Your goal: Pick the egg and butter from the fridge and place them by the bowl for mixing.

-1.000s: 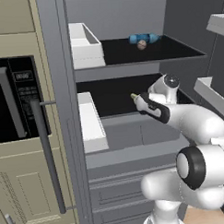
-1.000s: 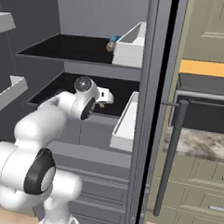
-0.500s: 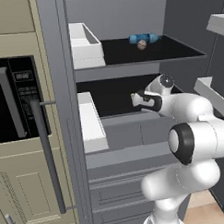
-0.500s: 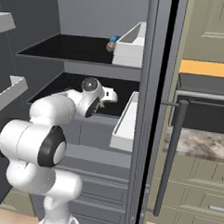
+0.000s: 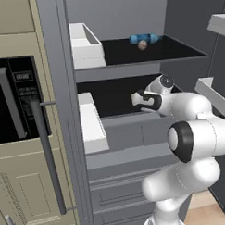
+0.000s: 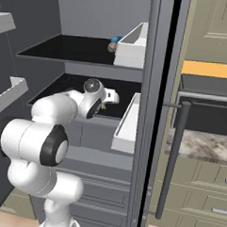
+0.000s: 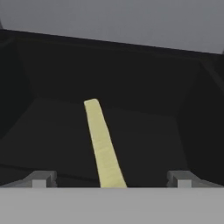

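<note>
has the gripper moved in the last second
Yes. In the left base view the gripper has reached farther in over the fridge's lower shelf.

**Shelves in the fridge**

The top black shelf (image 5: pixel 148 50) holds the egg (image 5: pixel 142 45), a blue bottle (image 5: pixel 143 38) just behind it, and a white bin (image 5: pixel 86 43) (at its left end). The lower shelf (image 7: pixel 144 135) holds the butter (image 7: pixel 101 144), lying flat.

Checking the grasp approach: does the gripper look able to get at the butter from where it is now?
Probably yes. The butter lies bare on the dark shelf, running straight out between the open fingers, and nothing stands between the gripper and it.
</note>
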